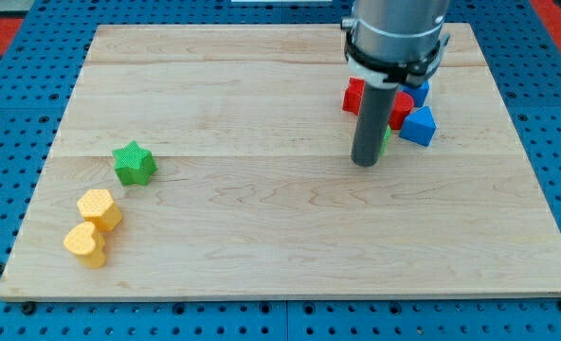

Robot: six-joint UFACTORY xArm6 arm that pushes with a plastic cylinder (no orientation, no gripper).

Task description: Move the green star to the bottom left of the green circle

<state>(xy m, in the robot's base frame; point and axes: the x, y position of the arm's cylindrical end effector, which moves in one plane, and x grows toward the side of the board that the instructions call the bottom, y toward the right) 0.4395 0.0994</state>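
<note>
The green star (pixel 134 163) lies on the wooden board (pixel 280 237) at the view's left. The green circle (pixel 386 139) is almost wholly hidden behind my rod at the view's upper right; only a green sliver shows. My tip (pixel 366 163) rests on the board just to the lower left of that sliver, far to the right of the green star.
A red block (pixel 356 96) and another red block (pixel 400 109) sit behind the rod. A blue block (pixel 419 126) and a second blue block (pixel 420 92) lie to their right. A yellow hexagon (pixel 99 209) and a yellow heart (pixel 85 243) lie below the star.
</note>
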